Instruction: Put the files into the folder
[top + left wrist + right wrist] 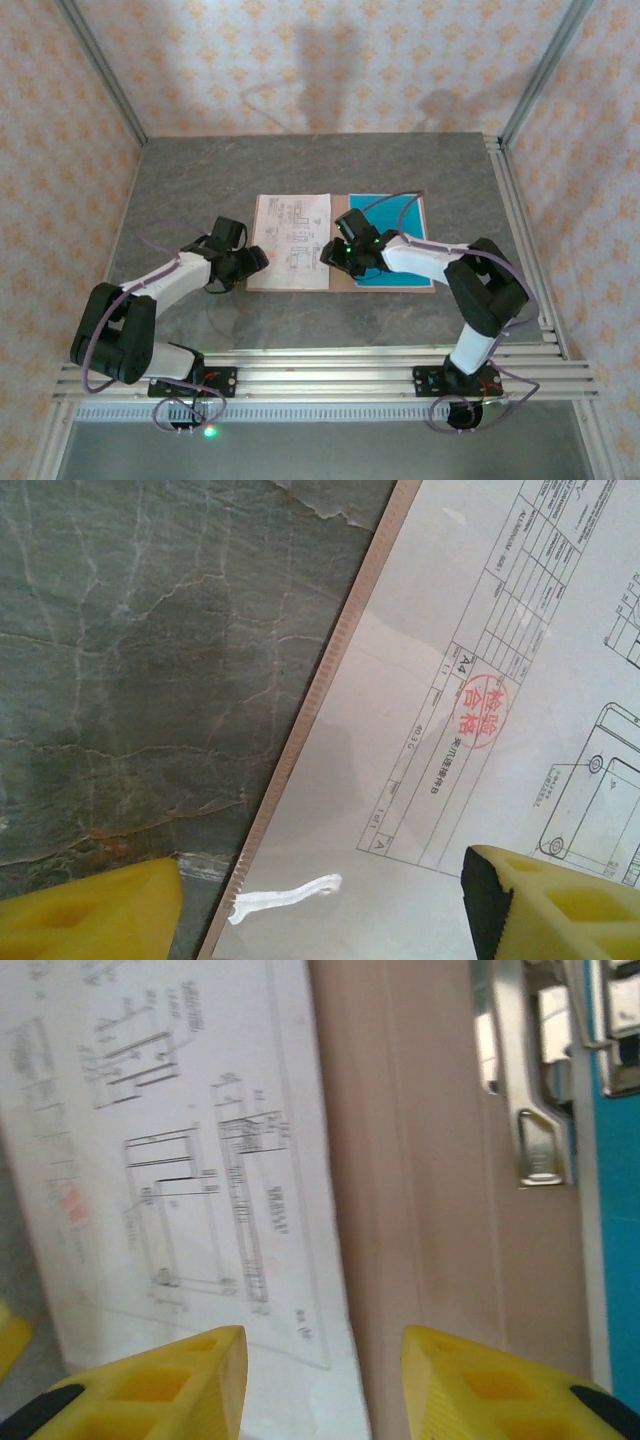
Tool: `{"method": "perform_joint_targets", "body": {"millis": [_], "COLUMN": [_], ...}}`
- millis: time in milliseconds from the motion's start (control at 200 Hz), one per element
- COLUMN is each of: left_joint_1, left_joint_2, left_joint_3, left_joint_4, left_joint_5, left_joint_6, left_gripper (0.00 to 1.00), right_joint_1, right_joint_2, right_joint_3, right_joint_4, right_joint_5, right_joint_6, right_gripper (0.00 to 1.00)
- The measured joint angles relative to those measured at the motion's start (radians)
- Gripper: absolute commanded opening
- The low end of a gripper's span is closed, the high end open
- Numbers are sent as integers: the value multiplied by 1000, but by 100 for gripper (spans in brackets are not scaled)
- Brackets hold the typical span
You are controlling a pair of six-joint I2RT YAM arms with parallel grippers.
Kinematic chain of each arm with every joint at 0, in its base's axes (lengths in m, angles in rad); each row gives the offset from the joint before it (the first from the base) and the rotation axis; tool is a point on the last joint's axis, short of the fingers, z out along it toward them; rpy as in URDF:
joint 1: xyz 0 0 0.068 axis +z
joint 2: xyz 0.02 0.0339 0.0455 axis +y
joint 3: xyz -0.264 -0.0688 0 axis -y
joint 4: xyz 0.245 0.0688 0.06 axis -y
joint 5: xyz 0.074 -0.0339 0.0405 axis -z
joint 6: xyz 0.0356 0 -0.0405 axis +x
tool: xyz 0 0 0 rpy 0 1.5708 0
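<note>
Salmon card folder lay open, centre of grey tabletop, bearing white printed sheet and teal sheet, left gripper gaped empty at its left edge, right gripper gaped empty above its spine.

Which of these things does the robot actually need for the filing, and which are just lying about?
For the job:
- white sheet
- teal sheet
- folder, lying open under both

Just there:
- table
- patterned walls
- metal rail
</note>
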Motion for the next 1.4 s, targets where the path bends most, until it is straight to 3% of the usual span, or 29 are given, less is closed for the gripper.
{"method": "perform_joint_targets", "body": {"millis": [575,1136,1396], "left_joint_1": [2,85,120], "left_joint_2": [11,68,64], "left_joint_3": [1,3,-35], "left_joint_4": [18,70,130], "left_joint_5": [31,102,141], "left_joint_6": [19,52,12], "left_gripper": [76,82,72], "right_joint_1": [-3,-10,-20], "right_joint_2": [35,68,70], "right_joint_3": [-53,-71,-74], "right_joint_4": [11,127,137], "right_joint_5": [1,5,-18], "right_joint_6": [5,5,4], "right_gripper": [41,40,40]}}
